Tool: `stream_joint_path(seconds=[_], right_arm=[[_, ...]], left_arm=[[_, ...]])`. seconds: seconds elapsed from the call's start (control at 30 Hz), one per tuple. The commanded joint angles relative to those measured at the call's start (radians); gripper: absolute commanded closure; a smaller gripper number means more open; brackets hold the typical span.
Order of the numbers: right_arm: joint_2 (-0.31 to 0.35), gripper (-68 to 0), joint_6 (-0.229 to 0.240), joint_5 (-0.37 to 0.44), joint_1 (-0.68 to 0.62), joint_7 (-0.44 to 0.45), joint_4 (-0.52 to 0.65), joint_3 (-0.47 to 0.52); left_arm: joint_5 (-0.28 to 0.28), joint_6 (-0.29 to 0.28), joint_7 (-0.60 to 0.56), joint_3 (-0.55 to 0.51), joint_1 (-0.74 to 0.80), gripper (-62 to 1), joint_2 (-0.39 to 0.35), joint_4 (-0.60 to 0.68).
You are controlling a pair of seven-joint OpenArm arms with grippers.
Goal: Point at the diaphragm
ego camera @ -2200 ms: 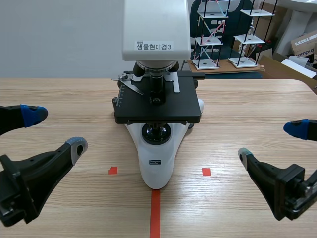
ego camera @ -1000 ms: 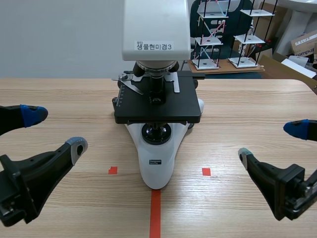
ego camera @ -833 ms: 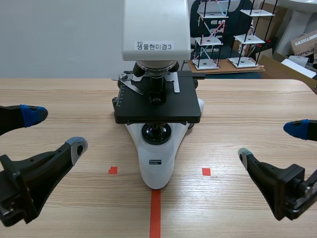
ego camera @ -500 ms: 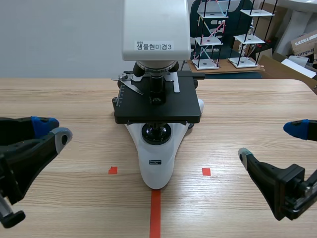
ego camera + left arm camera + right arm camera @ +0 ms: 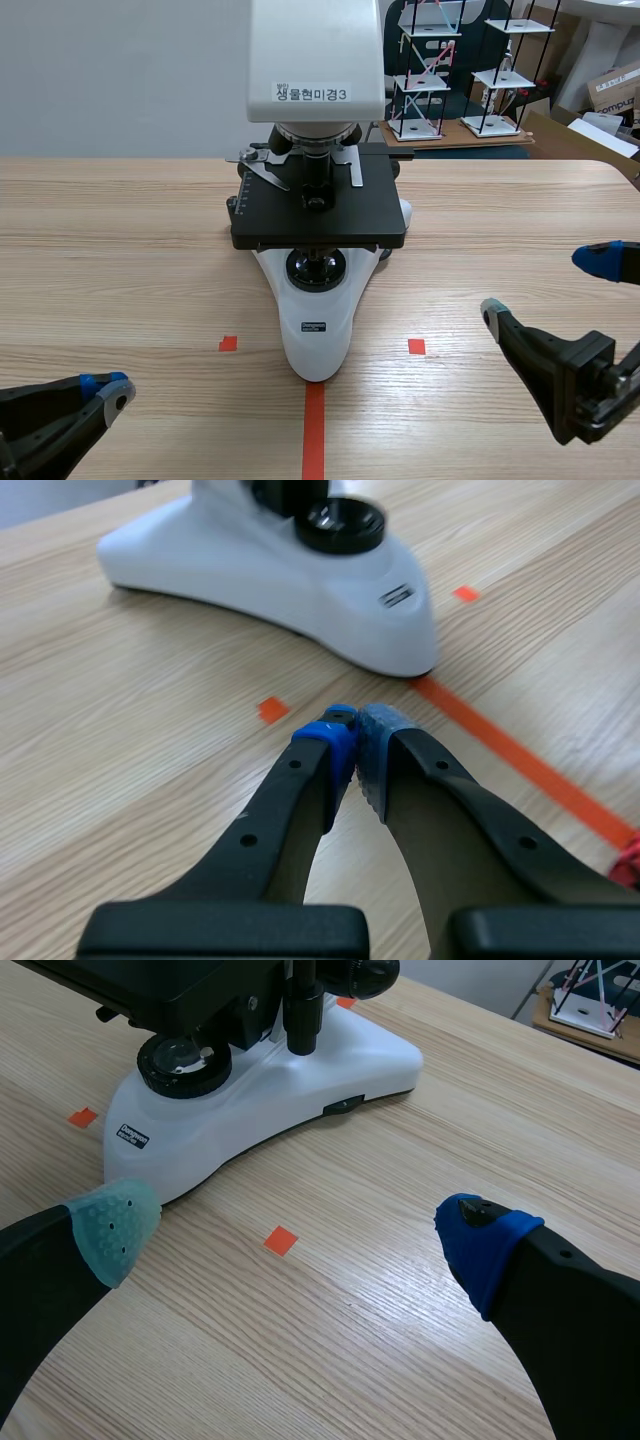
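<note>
We see a microscope [image 5: 316,150] upright mid-table [image 5: 120,220], white base [image 5: 318,330] toward the robot, black stage [image 5: 318,215] above it. The round light lens [image 5: 316,268] sits on the base just below the stage's front edge. The diaphragm [image 5: 232,1022] is under the stage, above that lens. It is mostly hidden by the stage, and we only catch dark parts of it in the right wrist view.

The left gripper [image 5: 108,390] is raised at the near left corner, well apart from the microscope. Its pads are pressed together with nothing between them, confirmed in the left wrist view [image 5: 355,748]. An orange square [image 5: 271,709] lies just ahead of the tips, with the base beyond it. The tips do not touch the table.

The right gripper [image 5: 545,288] is raised at the near right with its fingers spread wide and nothing held. In its wrist view [image 5: 296,1235] the base is ahead and beside the grey-green pad [image 5: 112,1225], not touching. The blue pad [image 5: 482,1245] is off to the other side.

A tape line [image 5: 314,430] runs from the base toward the robot. Wire models [image 5: 420,70] stand behind the table.
</note>
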Motion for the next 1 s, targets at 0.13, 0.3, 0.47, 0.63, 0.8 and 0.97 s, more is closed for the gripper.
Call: stream_joint_path(seconds=[0.13, 0.3, 0.47, 0.63, 0.8, 0.97], right_arm=[[0.008, -60.4, 0.0, 0.011, 0.0, 0.018, 0.013, 0.008], [0.008, -60.4, 0.0, 0.011, 0.0, 0.018, 0.013, 0.008], [0.008, -60.4, 0.0, 0.011, 0.0, 0.018, 0.013, 0.008], [0.008, -60.4, 0.0, 0.011, 0.0, 0.018, 0.013, 0.008], [0.008, -60.4, 0.0, 0.011, 0.0, 0.018, 0.013, 0.008], [0.008, -60.4, 0.0, 0.011, 0.0, 0.018, 0.013, 0.008]], left_arm=[[0.096, -0.014, -0.1, 0.041, -0.146, -1.7, 0.006, -0.092], [0.169, -0.013, -0.224, 0.115, -0.245, -1.7, 0.005, -0.226], [0.169, 0.002, -0.279, 0.219, -0.338, -1.7, 0.011, -0.332], [0.193, 0.003, -0.349, 0.286, -0.417, -1.7, 0.034, -0.42], [0.194, 0.017, -0.438, 0.36, -0.522, -1.7, 0.072, -0.564], [0.19, 0.067, -0.539, 0.448, -0.628, -1.7, 0.125, -0.729]])
